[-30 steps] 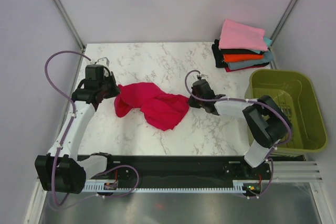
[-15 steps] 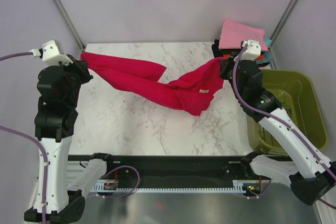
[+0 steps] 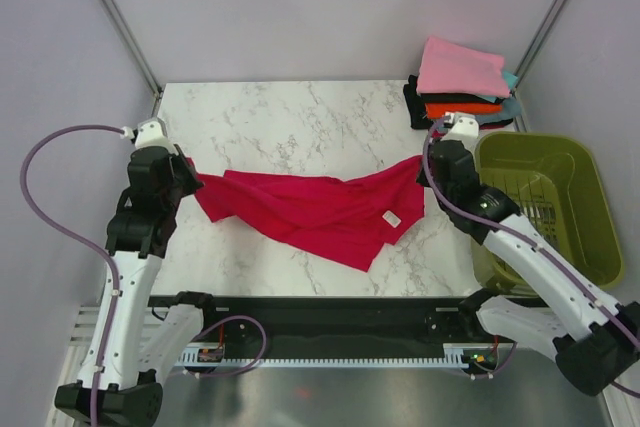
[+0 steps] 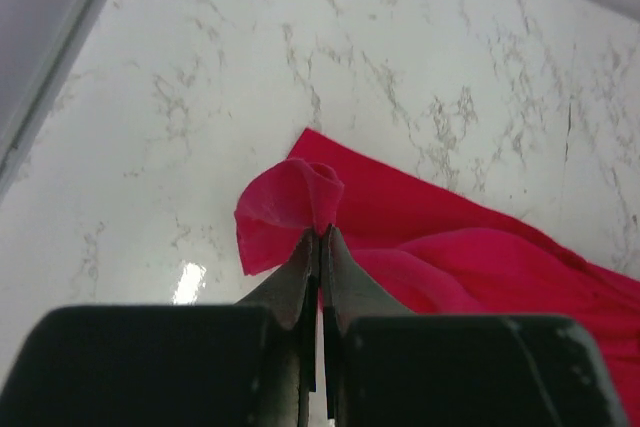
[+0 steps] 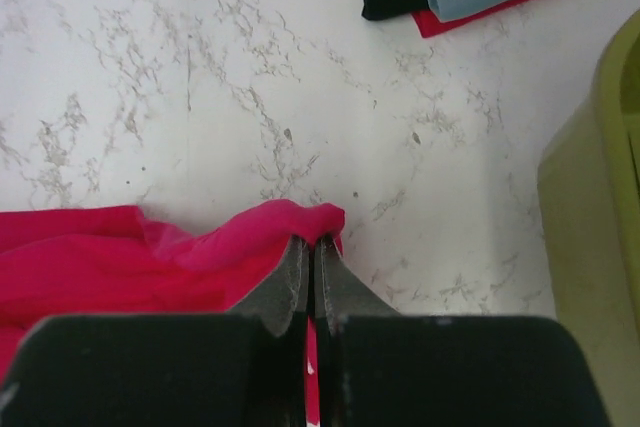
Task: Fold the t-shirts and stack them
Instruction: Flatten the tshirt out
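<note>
Left hand (image 3: 190,171) is pinched tight on one end of the red shirt (image 3: 310,212), jaws closed, with a small curl of cloth bunched at the tips in its wrist view; right hand (image 3: 427,163) is clamped the same way on the opposite end, a fold of red caught between its closed jaws. Between them the shirt stretches across the middle of the counter (image 3: 290,122); its lower part sags onto the marble toward the near edge, twisted and doubled over itself, with a white label (image 3: 392,218) showing near the right end. Folded shirts sit in a stack (image 3: 460,92) at the far right corner, just beyond the basket (image 3: 530,137).

By my reading the step is spreading the shirt flat before any fold. Doing it well means holding both pinches firm and level, so the cloth stays taut along the top edge; draw the hands apart only until the twist opens, not so far that a corner slips from the thin grips. Lower both ends together and drag gently so the sagging part lies out smooth; a bunched middle would spoil every later fold. Which part of the shirt each hand holds, I cannot tell. Watch the right end; it lies near the stack and basket.
</note>
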Robot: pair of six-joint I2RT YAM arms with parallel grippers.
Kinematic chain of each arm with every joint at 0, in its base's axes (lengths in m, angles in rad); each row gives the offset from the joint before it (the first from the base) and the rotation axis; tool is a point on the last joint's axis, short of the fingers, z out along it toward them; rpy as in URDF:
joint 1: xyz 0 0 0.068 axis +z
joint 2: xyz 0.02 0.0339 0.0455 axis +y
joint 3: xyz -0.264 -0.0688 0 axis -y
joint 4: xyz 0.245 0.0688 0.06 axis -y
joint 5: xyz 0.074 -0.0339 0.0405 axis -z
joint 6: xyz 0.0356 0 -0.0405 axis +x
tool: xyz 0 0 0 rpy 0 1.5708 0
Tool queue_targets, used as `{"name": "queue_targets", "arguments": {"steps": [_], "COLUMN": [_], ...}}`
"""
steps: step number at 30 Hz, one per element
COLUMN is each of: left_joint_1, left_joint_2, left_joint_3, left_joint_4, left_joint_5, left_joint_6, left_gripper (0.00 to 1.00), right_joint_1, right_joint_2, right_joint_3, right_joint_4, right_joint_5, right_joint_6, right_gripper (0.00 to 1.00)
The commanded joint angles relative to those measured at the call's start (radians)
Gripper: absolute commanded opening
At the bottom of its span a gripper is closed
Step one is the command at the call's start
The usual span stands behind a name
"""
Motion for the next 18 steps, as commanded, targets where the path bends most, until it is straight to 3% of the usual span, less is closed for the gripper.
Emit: {"name": "queue_targets", "arguments": {"steps": [1,5,11,13,14,15,16,18], "left_joint_1": [0.005,0.005,0.005,0.005,0.005,0.006,0.006,0.006], "left_joint_2": [-0.042,-0.066,-0.109,-0.113,-0.117,-0.113,-0.1,-0.042], "left_joint_3": [-0.078,-0.138,-0.086,-0.072,-0.074,-0.081,-0.081,-0.071], "left_joint_4": [0.024,0.034,0.043,0.061,0.081,0.095,0.103,0.097], "left_joint_5": [0.095,0.116,0.003,-0.054,-0.069,-0.085,-0.083,-0.044], "left_joint_6": [-0.079,-0.097,-0.08,-0.076,-0.077,-0.076,-0.079,-0.085], "left_gripper": [0.02,0.02,0.02,0.02,0.02,0.02,0.02,0.02], "right_joint_1": [-0.005,-0.026,-0.138,-0.194,-0.206,-0.226,-0.237,-0.246], "right_joint_2": [0.128,0.329,0.751,0.922,0.994,1.083,1.285,1.41], "right_joint_3": [0.063,0.228,0.768,0.958,1.035,1.301,1.476,1.783], "right_joint_4": [0.068,0.184,0.234,0.246,0.223,0.025,-0.11,-0.382], "right_joint_5": [-0.006,-0.077,-0.21,-0.342,-0.371,-0.388,-0.422,-0.419], "right_joint_6": [0.002,-0.072,-0.094,-0.098,-0.115,-0.129,-0.141,-0.143], "right_gripper": [0.0,0.0,0.0,0.0,0.5,0.9,0.98,0.98]}}
